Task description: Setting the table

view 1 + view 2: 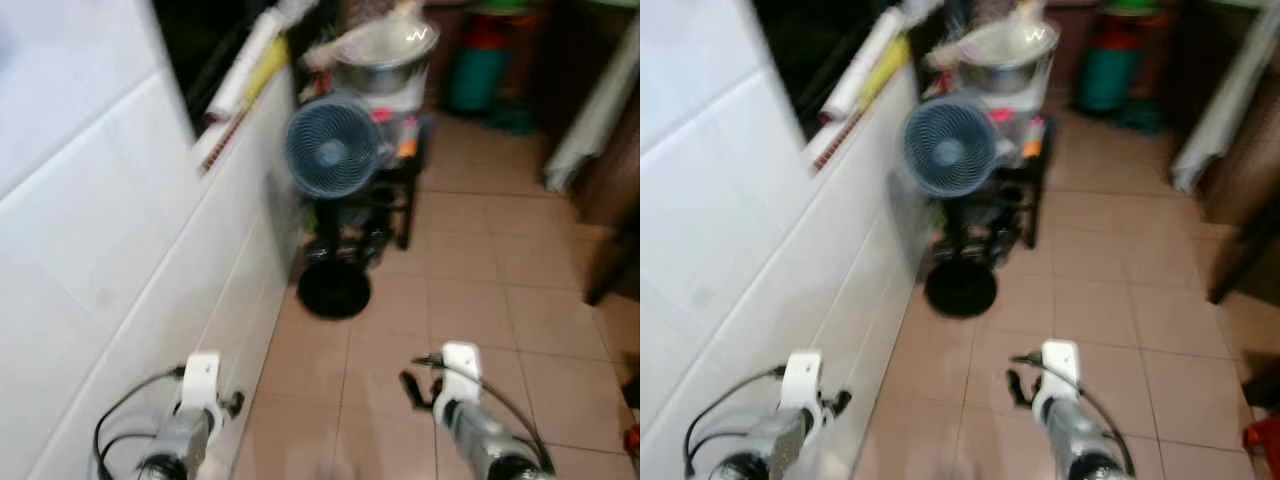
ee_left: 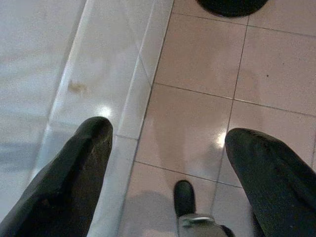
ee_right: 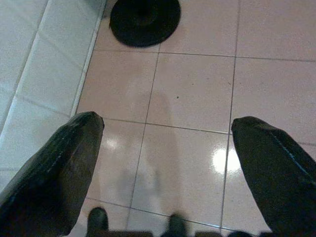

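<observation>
No legible writing or labels; both eye views are blurred. Left gripper (image 2: 165, 163): fingers spread wide, holding nothing, hanging beside the white tiled wall (image 1: 90, 250) above the tiled floor (image 1: 470, 300). Right gripper (image 3: 165, 163): fingers spread wide, empty, above the floor. Ahead of both grippers, a blue pedestal fan (image 1: 332, 148) on a black round base (image 3: 144, 19). Beyond it, a metal pot (image 1: 385, 55) sits on a pale box on a dark stand; details indistinct. Tableware cannot be made out.

A pinkish tiled floor (image 1: 480, 300) carries a standing fan (image 1: 331, 150) on its round black base (image 1: 334, 289) at the left by the white tiled wall, with a cluttered dark stand (image 1: 395, 190) just behind it.
</observation>
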You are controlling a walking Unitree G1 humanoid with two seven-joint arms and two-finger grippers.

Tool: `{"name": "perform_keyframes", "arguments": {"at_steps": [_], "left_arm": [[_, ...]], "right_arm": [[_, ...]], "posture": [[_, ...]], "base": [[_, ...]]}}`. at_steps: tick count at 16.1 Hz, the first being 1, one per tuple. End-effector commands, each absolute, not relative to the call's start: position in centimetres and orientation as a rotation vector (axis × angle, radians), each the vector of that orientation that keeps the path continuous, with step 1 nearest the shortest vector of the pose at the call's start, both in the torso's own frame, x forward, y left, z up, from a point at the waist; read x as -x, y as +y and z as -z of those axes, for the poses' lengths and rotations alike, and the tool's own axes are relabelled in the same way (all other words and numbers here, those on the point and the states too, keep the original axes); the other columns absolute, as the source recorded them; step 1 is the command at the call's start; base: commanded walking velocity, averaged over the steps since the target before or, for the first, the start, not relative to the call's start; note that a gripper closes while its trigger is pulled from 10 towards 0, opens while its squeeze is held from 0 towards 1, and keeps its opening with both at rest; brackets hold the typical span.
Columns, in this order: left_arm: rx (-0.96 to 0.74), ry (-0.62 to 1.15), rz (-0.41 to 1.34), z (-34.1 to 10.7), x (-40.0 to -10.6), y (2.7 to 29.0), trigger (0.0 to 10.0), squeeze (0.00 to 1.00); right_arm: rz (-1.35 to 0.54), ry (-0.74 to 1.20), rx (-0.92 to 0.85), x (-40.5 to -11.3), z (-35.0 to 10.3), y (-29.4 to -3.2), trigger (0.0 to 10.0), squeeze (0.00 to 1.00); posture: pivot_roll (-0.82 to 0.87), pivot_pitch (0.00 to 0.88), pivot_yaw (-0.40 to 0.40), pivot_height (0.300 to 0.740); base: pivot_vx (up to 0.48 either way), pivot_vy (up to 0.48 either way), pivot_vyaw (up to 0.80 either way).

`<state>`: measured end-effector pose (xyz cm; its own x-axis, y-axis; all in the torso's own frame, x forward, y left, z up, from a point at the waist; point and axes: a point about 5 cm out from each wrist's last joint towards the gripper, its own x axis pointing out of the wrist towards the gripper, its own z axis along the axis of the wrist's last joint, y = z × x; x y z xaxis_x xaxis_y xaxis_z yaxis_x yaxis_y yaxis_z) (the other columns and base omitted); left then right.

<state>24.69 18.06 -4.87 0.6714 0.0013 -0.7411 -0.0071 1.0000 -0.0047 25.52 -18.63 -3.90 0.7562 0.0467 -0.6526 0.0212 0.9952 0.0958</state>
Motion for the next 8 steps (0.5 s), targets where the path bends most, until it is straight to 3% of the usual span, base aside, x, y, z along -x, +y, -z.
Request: {"name": "perform_keyframes", "arguments": {"at_steps": [1, 8], "left_arm": [[0.006, 0.829, 0.004, 4.84, -24.76, 17.73, 10.0, 0.0], [0.018, 0.828, 0.004, 4.94, -24.62, 17.63, 10.0, 0.0]], "right_arm": [[0.011, 0.732, -0.089, -25.01, 4.17, -19.56, 10.0, 0.0], [0.002, 0.726, -0.066, -25.06, 4.08, -19.71, 10.0, 0.0]], "posture": [[-0.09, 0.0, 0.076, 0.74], [-0.09, 0.0, 0.063, 0.74]], "base": [[0.0, -0.334, 0.0], [0.0, -0.457, 0.0]]}}
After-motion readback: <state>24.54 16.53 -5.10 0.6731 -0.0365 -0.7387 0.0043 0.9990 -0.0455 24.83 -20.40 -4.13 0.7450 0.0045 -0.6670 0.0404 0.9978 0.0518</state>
